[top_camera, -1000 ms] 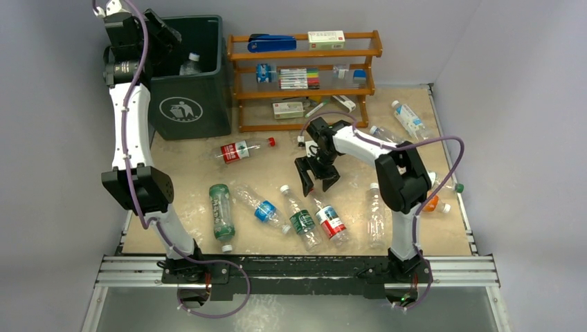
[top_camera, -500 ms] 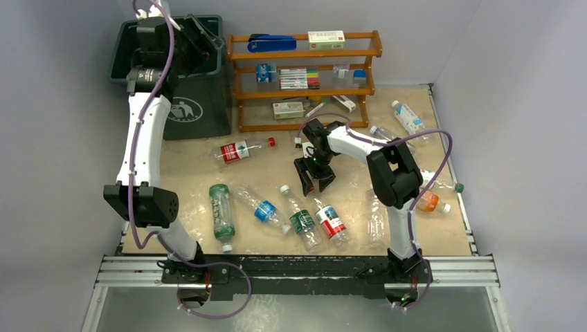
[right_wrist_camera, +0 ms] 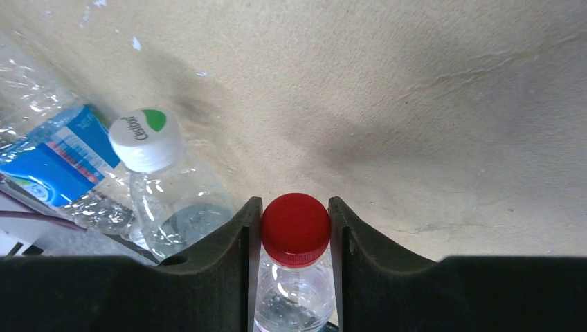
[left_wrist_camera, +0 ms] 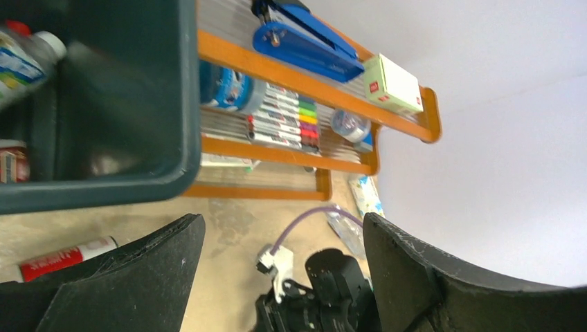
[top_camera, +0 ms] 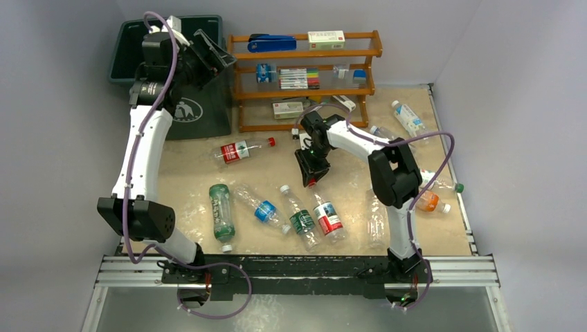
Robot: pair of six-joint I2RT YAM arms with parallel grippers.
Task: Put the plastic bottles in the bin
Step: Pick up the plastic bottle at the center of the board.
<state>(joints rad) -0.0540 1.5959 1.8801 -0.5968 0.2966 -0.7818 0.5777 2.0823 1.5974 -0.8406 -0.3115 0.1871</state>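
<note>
Right gripper (right_wrist_camera: 295, 205) pinched on red cap (right_wrist_camera: 295, 232) of bottle (top_camera: 327, 217) lying on table (top_camera: 277, 166), clear only from wrist view; left gripper (left_wrist_camera: 280, 225) wide open, empty, by bin (left_wrist_camera: 124, 104) rim, bottles (left_wrist_camera: 24, 48) visible inside.

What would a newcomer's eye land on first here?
Bottles litter the tan table, mostly clear. In the middle, the right end effector pinches a red-capped bottle by its cap. At the back left, the left end effector gapes open near a dark green bin.

Bright, even, diffuse light; soft shadows, glints on plastic bottles (top_camera: 325, 218)
</note>
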